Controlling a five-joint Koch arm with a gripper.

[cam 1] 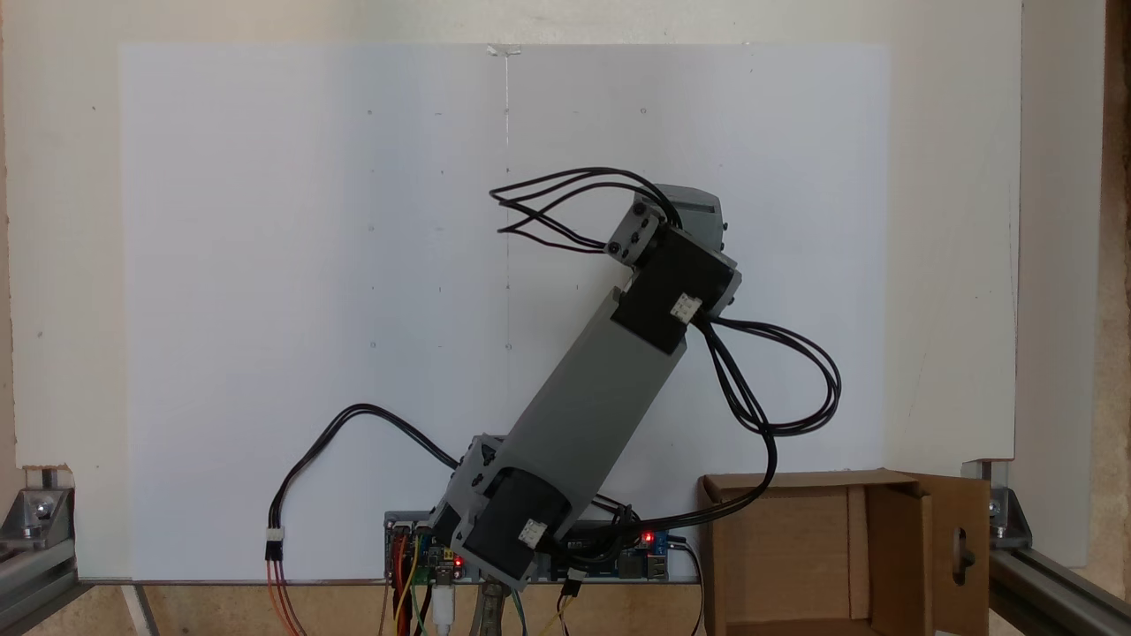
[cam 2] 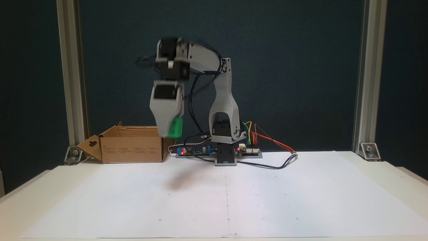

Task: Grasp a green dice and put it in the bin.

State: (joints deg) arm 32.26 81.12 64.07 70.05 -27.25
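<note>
The gripper (cam 2: 170, 132) is clamped on the green dice (cam 2: 175, 128), likely light, hard and slick, best pinched across flat faces

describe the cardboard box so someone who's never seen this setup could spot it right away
In a fixed view from the front, find the grey arm's base at the back of the white table; the bin sits on the table to its left, near an aluminium post. It is the only brown thing there, open-topped, with a side flap bearing a keyhole-shaped cutout.
</note>
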